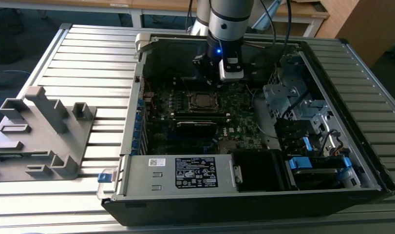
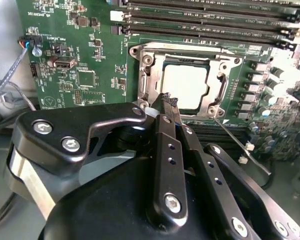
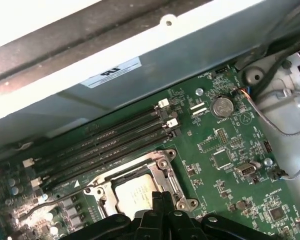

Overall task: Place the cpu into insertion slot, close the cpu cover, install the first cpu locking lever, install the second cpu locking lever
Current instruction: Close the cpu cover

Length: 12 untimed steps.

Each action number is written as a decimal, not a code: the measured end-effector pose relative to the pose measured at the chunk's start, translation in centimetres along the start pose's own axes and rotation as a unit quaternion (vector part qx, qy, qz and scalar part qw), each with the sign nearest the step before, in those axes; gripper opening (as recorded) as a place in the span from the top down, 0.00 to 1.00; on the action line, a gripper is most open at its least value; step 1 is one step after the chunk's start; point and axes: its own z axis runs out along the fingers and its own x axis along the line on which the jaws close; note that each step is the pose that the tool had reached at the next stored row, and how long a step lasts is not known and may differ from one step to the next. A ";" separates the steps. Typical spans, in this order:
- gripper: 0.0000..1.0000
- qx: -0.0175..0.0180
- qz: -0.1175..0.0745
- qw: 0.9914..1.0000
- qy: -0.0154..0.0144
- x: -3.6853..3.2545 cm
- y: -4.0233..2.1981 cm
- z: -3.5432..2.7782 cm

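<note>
Jaws pinched empty over cpu (image 2: 186,86), cpu cover (image 2: 190,51) around it, exterior view's drive cage (image 1: 282,97) at three o'clock, corner hidden

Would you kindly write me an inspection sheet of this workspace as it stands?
Surface: slatted metal table bearing an open computer case.
Job's things: cpu seated in its socket; cover lying flat around it; one thin lever angles away from the socket.
Clutter: grey plastic fixture on the exterior view's left.
Grippers: gripper at the socket's edge, fingers together, nothing seen held.
Cables: grey wires beside the board.
Surroundings: wooden furniture behind the table.
</note>
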 end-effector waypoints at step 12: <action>0.90 0.001 -0.067 0.998 0.002 0.00 0.00 0.10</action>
